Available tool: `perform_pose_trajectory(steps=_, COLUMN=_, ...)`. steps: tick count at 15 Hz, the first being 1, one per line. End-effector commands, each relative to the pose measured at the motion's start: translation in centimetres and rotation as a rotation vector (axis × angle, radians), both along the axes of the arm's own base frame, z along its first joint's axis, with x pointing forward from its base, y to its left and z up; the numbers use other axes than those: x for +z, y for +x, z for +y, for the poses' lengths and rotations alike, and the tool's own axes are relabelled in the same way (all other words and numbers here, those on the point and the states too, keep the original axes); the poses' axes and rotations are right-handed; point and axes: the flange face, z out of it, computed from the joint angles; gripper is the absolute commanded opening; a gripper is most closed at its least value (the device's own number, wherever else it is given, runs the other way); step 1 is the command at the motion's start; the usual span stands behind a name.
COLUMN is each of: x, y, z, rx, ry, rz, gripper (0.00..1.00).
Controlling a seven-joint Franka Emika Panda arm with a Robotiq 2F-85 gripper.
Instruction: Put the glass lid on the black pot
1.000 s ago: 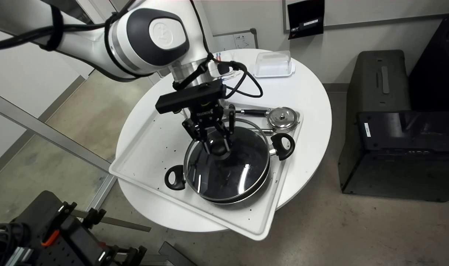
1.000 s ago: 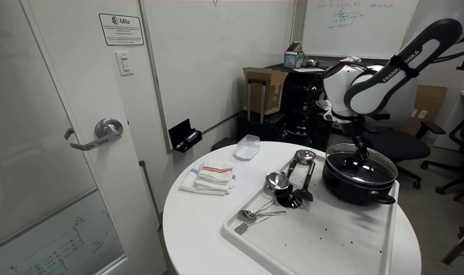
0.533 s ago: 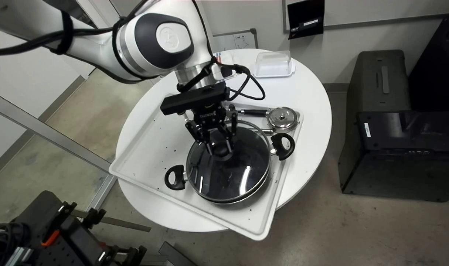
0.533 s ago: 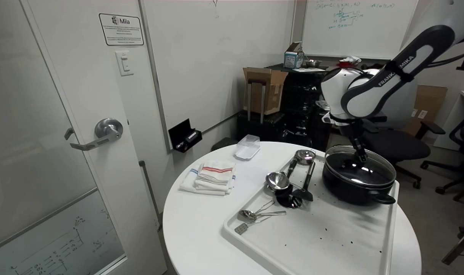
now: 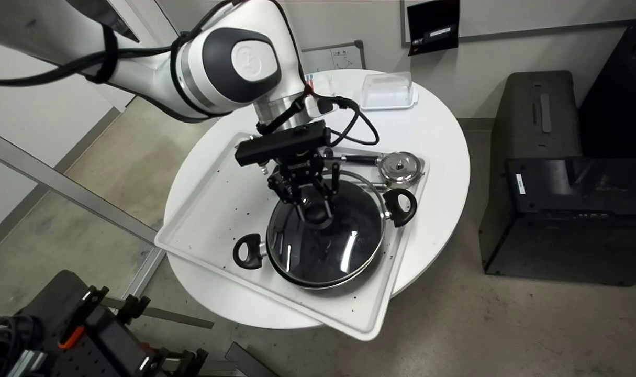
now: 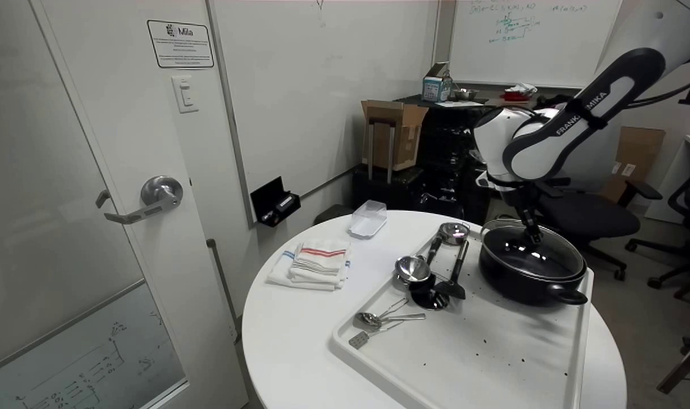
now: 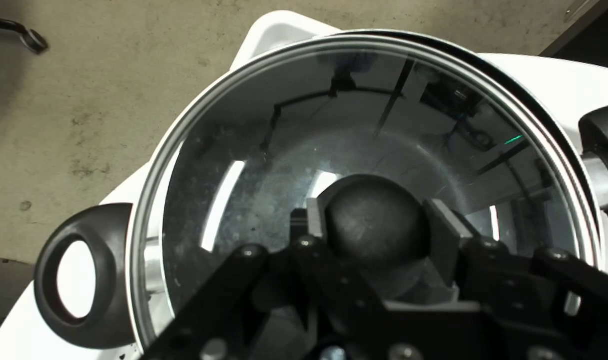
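The glass lid [image 5: 325,251] is over the black pot [image 6: 509,279], close to its rim and nearly level. My gripper [image 5: 315,211] is shut on the lid's round black knob [image 7: 376,220], with one finger on each side in the wrist view. In the wrist view, a dark crescent of the pot's rim [image 7: 539,107] shows past the lid's upper right edge, so the lid sits slightly off centre. Whether the lid touches the rim all round, I cannot tell. Both loop handles [image 5: 400,208] of the pot stick out beyond the lid.
The pot stands in a corner of a white tray [image 6: 492,363] on a round white table [image 6: 288,341]. A small metal pan [image 5: 400,168], a black spatula [image 6: 451,288] and small metal utensils [image 6: 373,320] lie in the tray. Folded towels [image 6: 316,264] and a clear container [image 6: 369,218] stand beyond.
My gripper, with the lid in it, has moved lower and shifted over the pot, rightward in an exterior view. The gap between lid and pot has shrunk. The pot has not moved.
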Motion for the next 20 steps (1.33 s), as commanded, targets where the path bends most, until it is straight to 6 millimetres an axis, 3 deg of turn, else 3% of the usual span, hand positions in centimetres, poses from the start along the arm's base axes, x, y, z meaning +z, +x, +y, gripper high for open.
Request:
perform_pose_trajectory(steps=1, x=0.5, y=0.7, z=0.0, rx=0.002, ry=0.015, rz=0.021, gripper=0.26)
perform_pose_trajectory(steps=20, x=1.0, y=-0.4, z=0.1, rx=0.023, ry=0.054, rz=0.078, gripper=0.26)
